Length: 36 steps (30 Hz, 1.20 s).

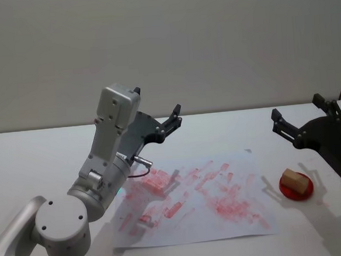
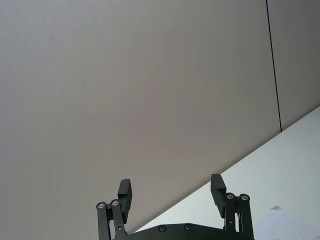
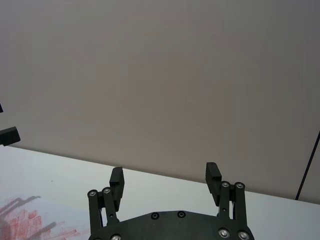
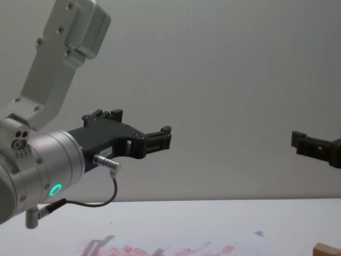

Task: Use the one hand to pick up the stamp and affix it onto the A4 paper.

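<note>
Right end effector (image 1: pixel 297 108) aloft over the surface's (image 1: pixel 43 154) right side, spread apart and empty, aimed at the wall (image 1: pixel 153 47); stamp (image 1: pixel 295 180) lying nearby on a red pad (image 1: pixel 292 195), just right of the paper (image 1: pixel 194 220); left end effector (image 1: pixel 173 118) raised near the paper's far-left edge, likewise apart.
</note>
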Available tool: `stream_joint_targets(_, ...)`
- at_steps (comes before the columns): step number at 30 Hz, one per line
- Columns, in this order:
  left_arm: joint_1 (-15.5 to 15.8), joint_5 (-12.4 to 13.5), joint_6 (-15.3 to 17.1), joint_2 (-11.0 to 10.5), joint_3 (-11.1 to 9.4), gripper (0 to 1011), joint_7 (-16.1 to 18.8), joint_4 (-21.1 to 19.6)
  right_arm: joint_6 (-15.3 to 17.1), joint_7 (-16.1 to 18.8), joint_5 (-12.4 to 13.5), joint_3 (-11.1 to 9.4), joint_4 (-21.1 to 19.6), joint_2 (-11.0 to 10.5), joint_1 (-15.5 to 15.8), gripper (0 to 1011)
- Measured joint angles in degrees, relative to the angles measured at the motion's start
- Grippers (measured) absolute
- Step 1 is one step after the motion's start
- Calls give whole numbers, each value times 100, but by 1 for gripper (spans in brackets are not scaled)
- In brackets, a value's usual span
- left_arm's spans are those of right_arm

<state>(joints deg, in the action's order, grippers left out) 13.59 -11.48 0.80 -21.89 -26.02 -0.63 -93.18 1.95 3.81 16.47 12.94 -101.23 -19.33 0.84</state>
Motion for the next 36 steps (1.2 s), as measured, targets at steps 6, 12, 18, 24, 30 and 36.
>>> stream_joint_targets(6, 0, 0, 0, 0, 0, 1001, 0, 0, 0, 1, 0, 0, 0, 0, 0, 1001)
stream_joint_targets(12, 0, 0, 0, 0, 0, 1001, 0, 0, 0, 2, 0, 0, 0, 0, 0, 1001)
stream_joint_targets(18, 0, 0, 0, 0, 0, 1001, 0, 0, 0, 2, 0, 0, 0, 0, 0, 1001)
stream_joint_targets(24, 0, 0, 0, 0, 0, 1001, 0, 0, 0, 2, 0, 0, 1, 0, 0, 1001)
stream_joint_targets(30, 0, 0, 0, 0, 0, 1001, 0, 0, 0, 2, 0, 0, 1, 0, 0, 1001)
stream_joint_targets(36, 0, 0, 0, 0, 0, 1001, 0, 0, 0, 2, -1, 0, 1, 0, 0, 1001)
